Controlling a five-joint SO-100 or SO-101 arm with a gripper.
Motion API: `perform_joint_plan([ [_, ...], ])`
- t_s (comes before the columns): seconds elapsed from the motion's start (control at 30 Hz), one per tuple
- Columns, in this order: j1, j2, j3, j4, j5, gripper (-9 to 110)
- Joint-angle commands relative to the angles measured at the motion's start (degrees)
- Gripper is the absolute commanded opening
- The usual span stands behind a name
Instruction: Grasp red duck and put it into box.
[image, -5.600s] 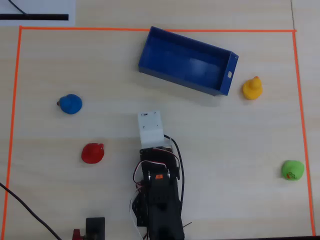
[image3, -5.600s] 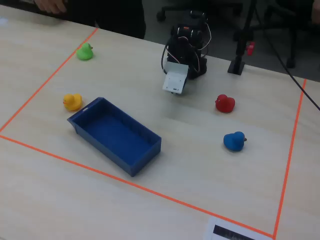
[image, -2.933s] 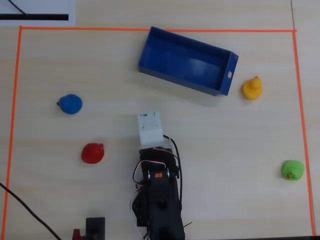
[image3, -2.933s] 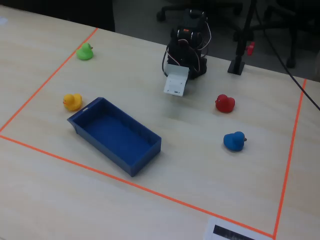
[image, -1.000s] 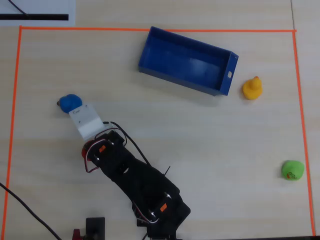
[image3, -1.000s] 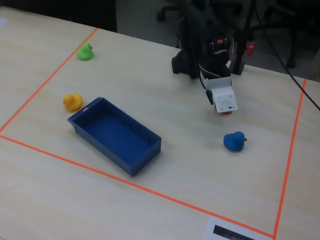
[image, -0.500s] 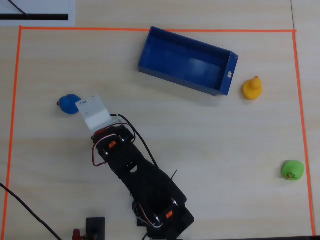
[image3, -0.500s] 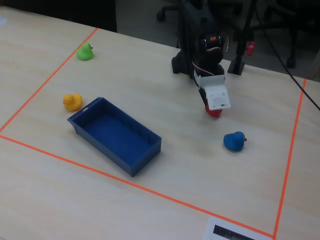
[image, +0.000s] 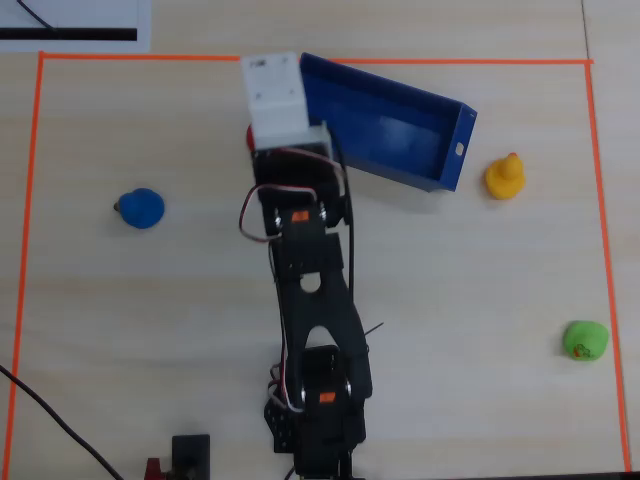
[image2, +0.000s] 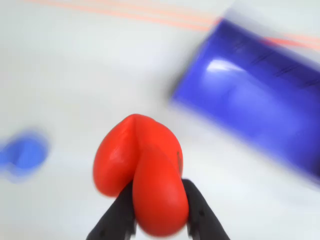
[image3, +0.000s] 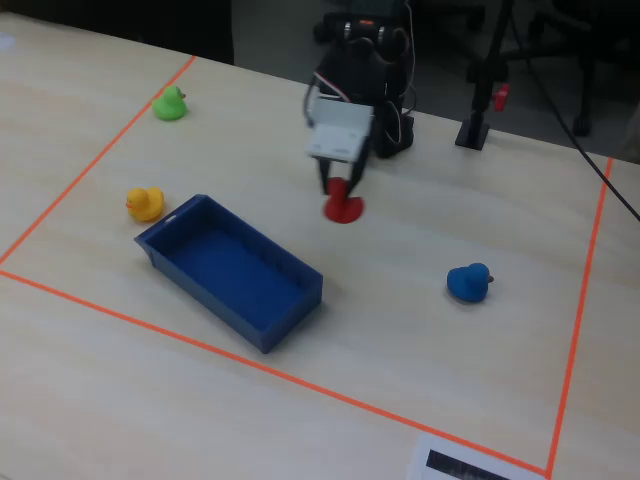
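Observation:
The red duck (image2: 142, 175) is pinched between the two black fingers of my gripper (image2: 157, 192), which is shut on it. In the fixed view the red duck (image3: 343, 206) hangs under the gripper (image3: 340, 190), above the table and just beyond the box (image3: 292, 308). From overhead, the white wrist block hides the gripper; only a red sliver of the duck (image: 249, 135) shows beside the left end of the dark blue box (image: 456, 150). The wrist view shows the box (image2: 260, 110) blurred at upper right, with nothing visible inside.
A blue duck (image: 141, 208) sits at the left, a yellow duck (image: 504, 177) just right of the box, and a green duck (image: 585, 340) at the far right. Orange tape (image: 300, 58) frames the work area. A small black stand (image3: 472, 130) is beside the arm's base.
The arm has swung from near the blue duck over to the box's end, lifting the red duck off the table and carrying it along.

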Motion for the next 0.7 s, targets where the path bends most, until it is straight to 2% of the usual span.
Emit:
perform_joint_plan([
  [0.0, 7.21, -17.14, -26.54, -2.99, -0.09, 0],
  [0.27, 13.27, -35.77, -38.58, -7.65, 0.44, 0],
  [0.67, 18.19, -41.66, -29.71, -7.21, -0.7, 0],
])
